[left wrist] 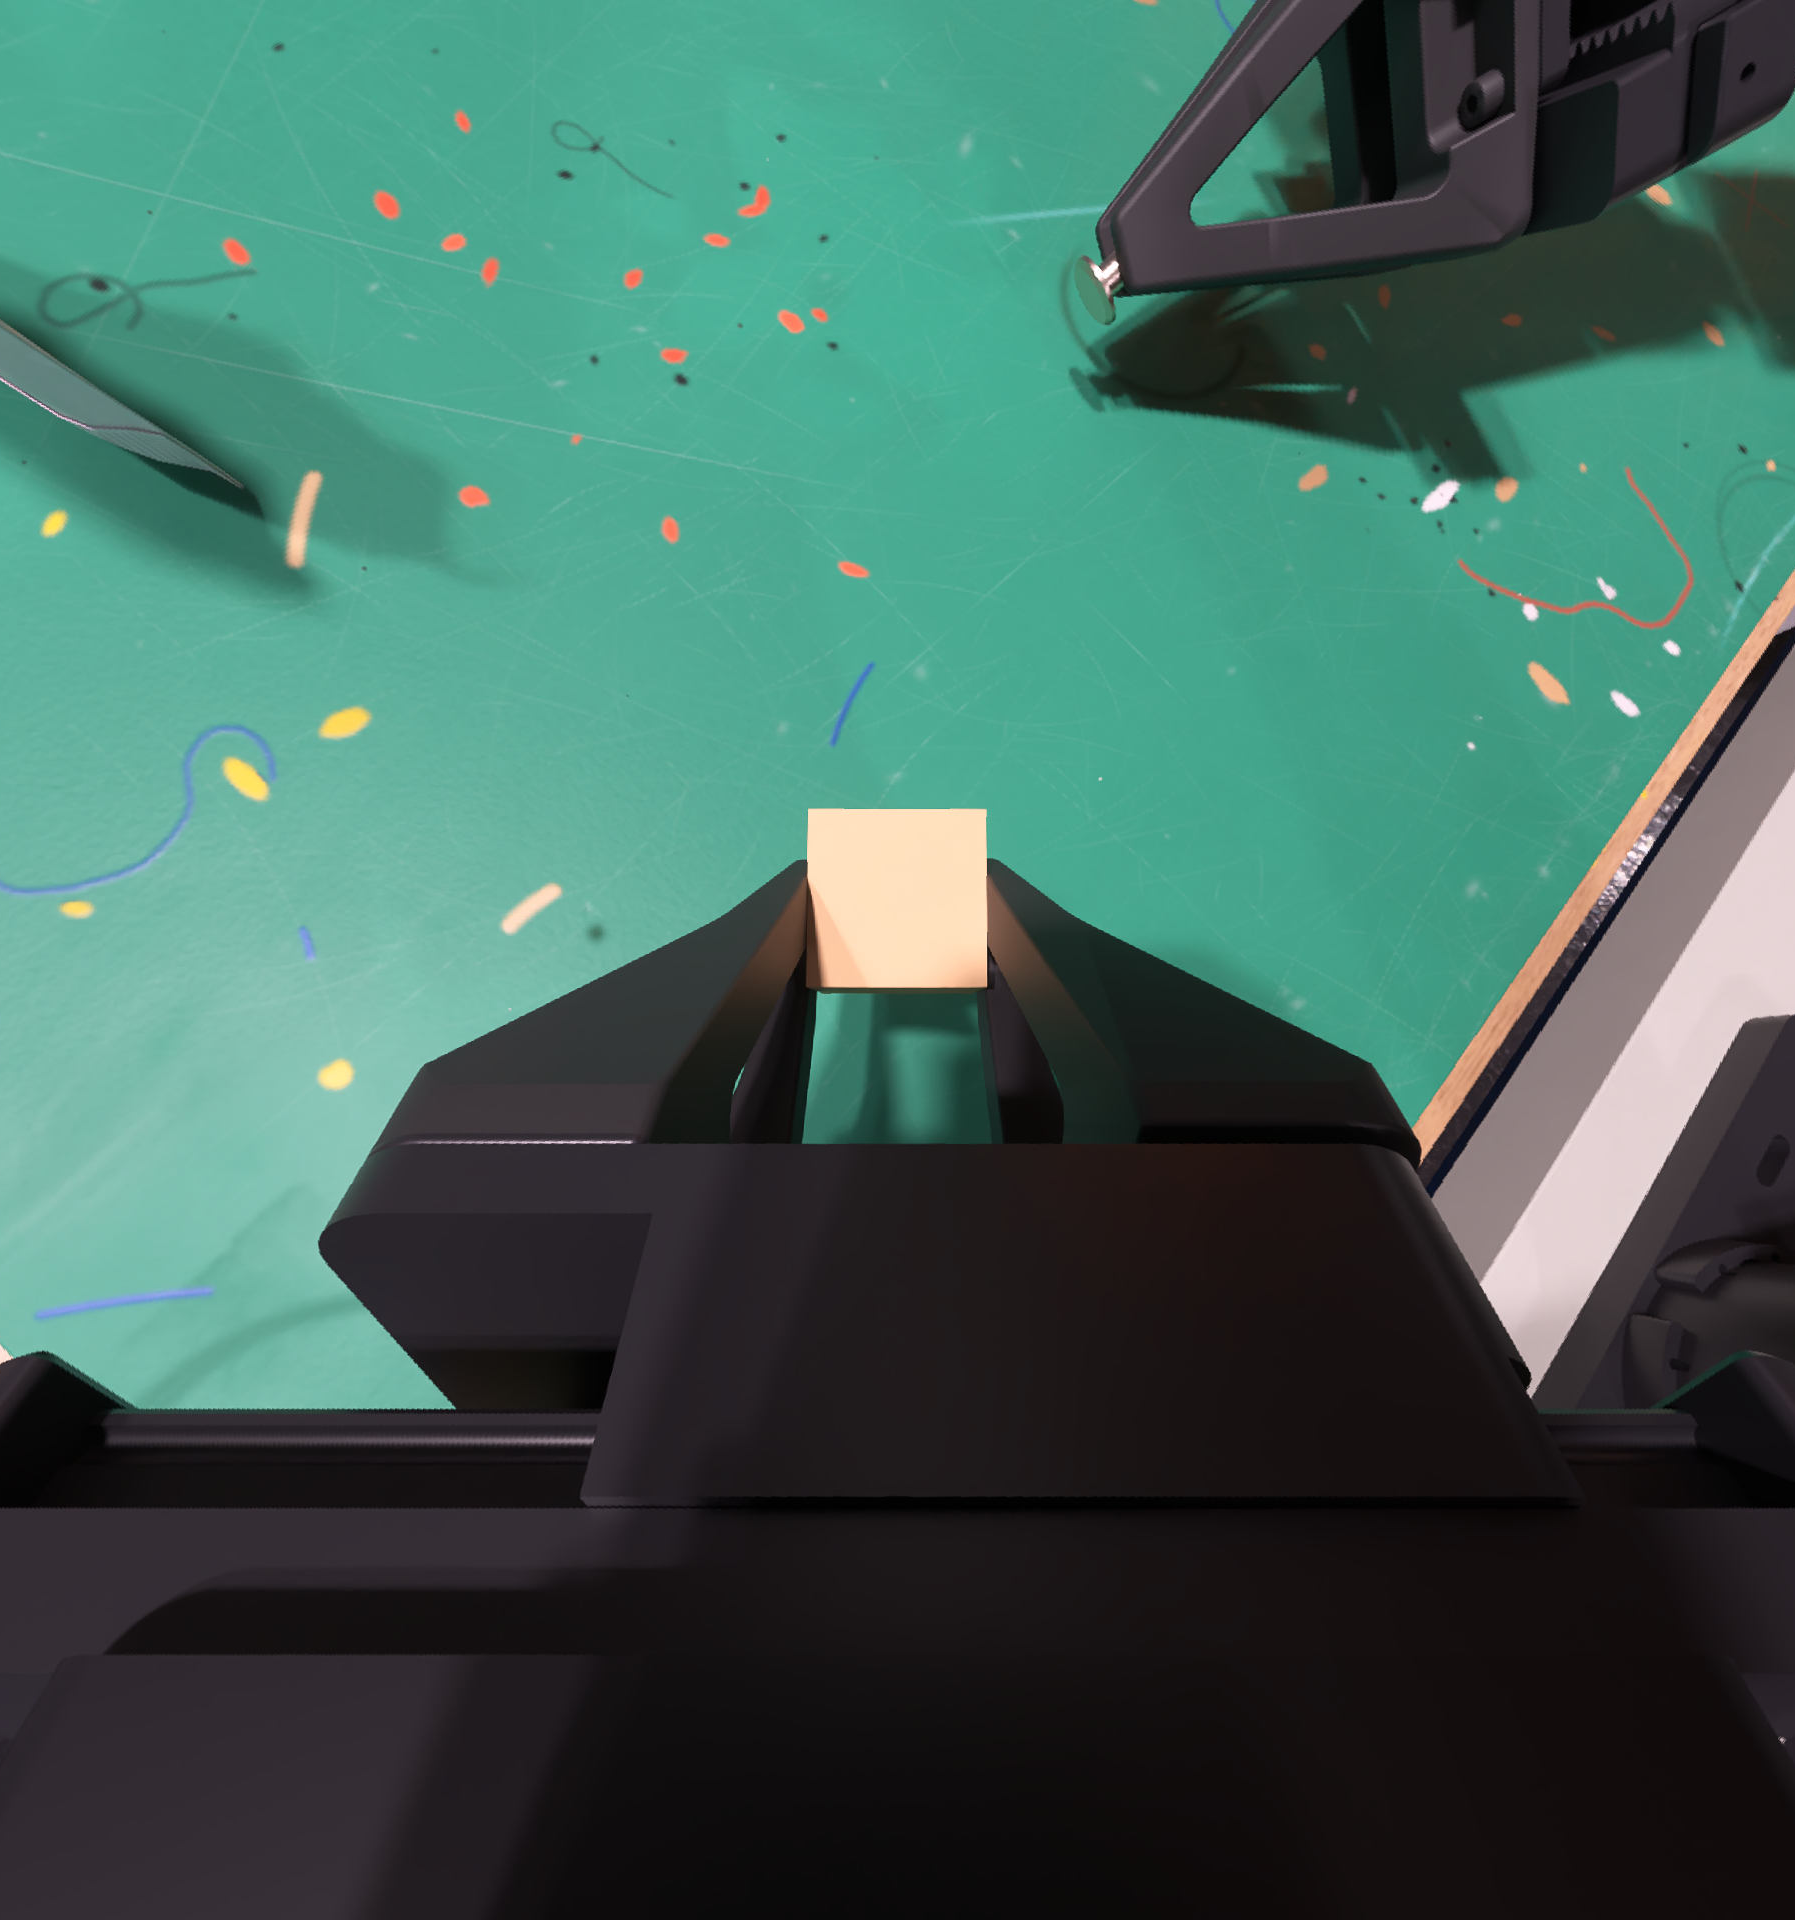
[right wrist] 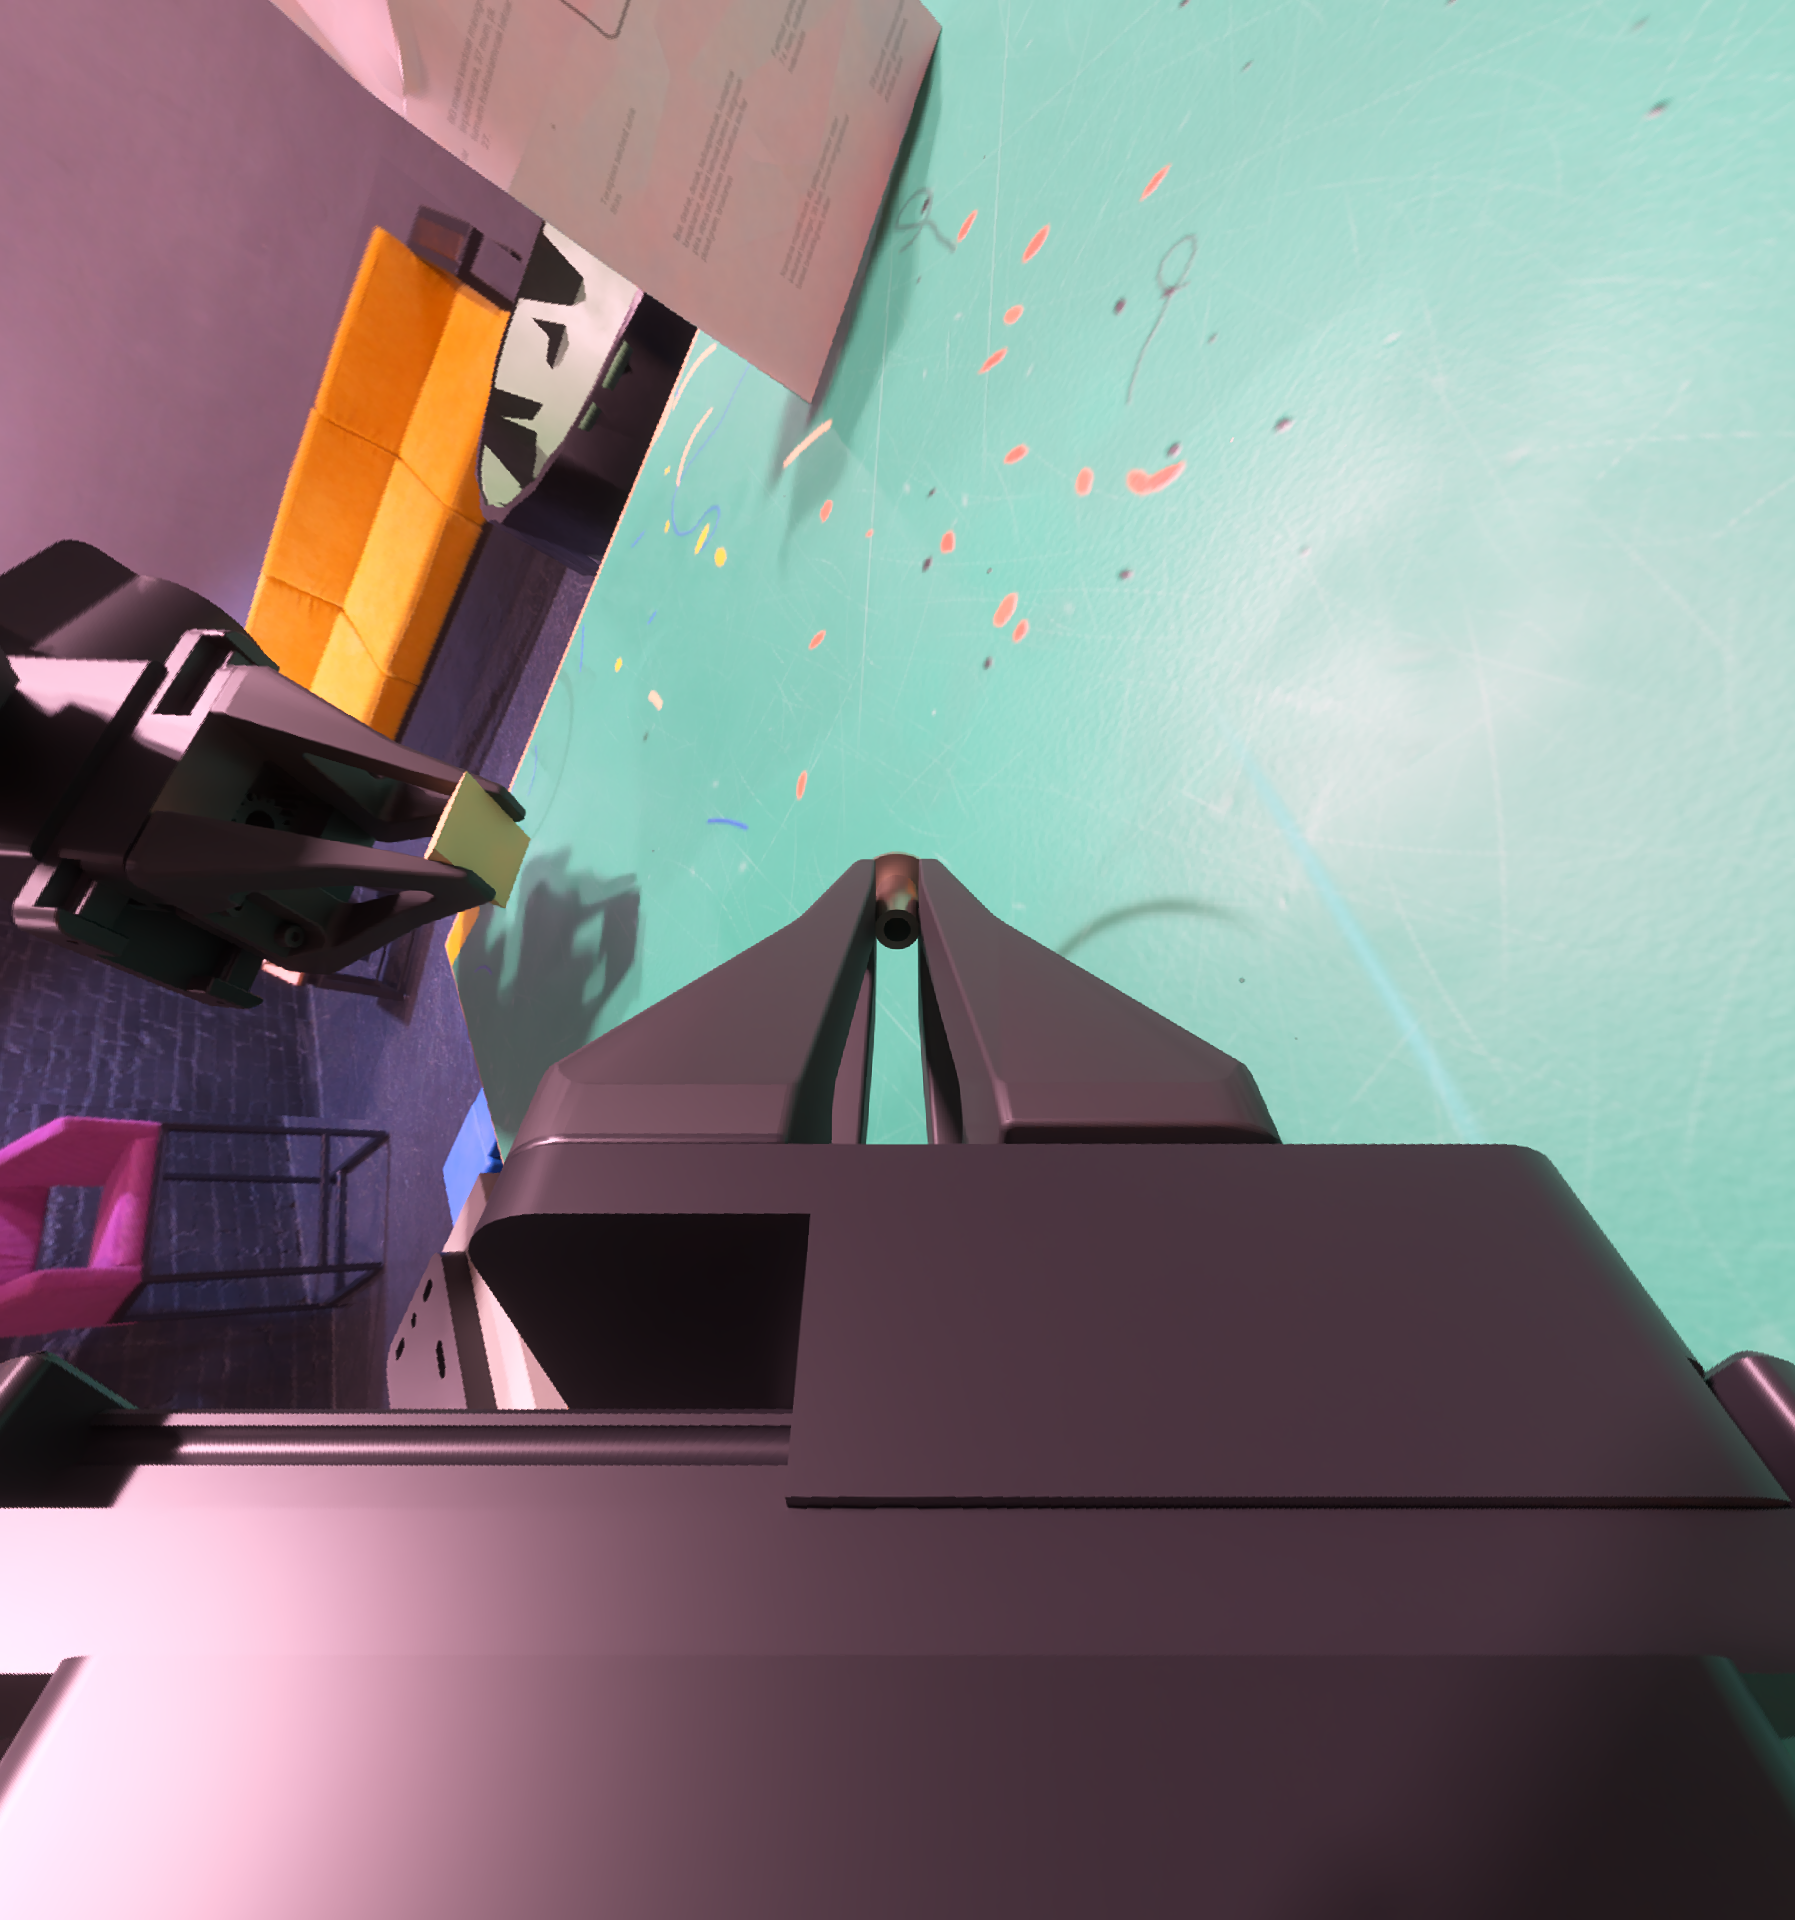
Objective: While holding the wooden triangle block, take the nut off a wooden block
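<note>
Left pincer (left wrist: 895,914) is clamping the wooden block (left wrist: 895,899) between its two fingertips, holding it off the green table (left wrist: 1080,644). In the left wrist view only pale tan flat faces are showing, squarish in outline; the triangle profile isn't readable from that angle. In the right wrist view the same wooden block (right wrist: 477,840) is sitting at the tips of the left pincer (right wrist: 472,844), projecting past the fingers, flat end face pointing toward the table edge. Can't tell its long axis for sure from either view.

Right pincer (right wrist: 895,899) is clenching on a small metal piece: a short tube-like nut (right wrist: 895,920), dark bore facing back at the wrist camera, so its axis is running roughly along the fingers. The fingers are nearly closed on it, a narrow gap showing behind. In the left wrist view, well beyond the wooden block and up to the right, the right pincer (left wrist: 1116,272) is showing a flat round silver head with a short stem (left wrist: 1095,286) sticking out of its tips, pointing left and slightly down, hanging just above the table with its shadow beneath.

Nut is well apart from the wooden block, not on it.

A sheet of printed paper (right wrist: 727,177) is standing up steeply over the table far beyond the wooden block, one corner close to the surface. The table is covered in paint flecks and scribbles.
</note>
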You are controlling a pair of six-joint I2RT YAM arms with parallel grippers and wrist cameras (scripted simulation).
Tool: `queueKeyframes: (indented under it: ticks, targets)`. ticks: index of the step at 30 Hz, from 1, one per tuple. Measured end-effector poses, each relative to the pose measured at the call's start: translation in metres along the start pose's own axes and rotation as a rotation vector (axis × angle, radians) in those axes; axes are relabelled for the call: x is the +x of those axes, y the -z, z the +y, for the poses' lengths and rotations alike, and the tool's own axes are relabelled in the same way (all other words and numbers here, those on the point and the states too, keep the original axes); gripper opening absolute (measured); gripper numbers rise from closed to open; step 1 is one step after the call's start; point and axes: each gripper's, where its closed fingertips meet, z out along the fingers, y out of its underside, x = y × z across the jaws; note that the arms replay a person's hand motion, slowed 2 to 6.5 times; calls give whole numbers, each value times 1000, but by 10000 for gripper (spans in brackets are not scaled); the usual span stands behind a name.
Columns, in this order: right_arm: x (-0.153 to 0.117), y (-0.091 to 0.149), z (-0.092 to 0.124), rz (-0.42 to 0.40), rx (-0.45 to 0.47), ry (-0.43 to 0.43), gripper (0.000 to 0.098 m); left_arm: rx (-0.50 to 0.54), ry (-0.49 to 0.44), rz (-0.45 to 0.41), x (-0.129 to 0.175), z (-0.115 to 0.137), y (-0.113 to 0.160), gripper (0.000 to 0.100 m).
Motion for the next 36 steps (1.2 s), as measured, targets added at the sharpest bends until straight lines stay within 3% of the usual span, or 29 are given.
queueKeyframes:
  ticks: [13, 36]
  targets:
    - [4, -4, 1, 45, -33, 38, 69, -2, 11, 27, -2, 3, -4, 254]
    - [3, -6, 1, 51, -44, 79, 69, -4, 21, 53, -1, 6, -6, 254]
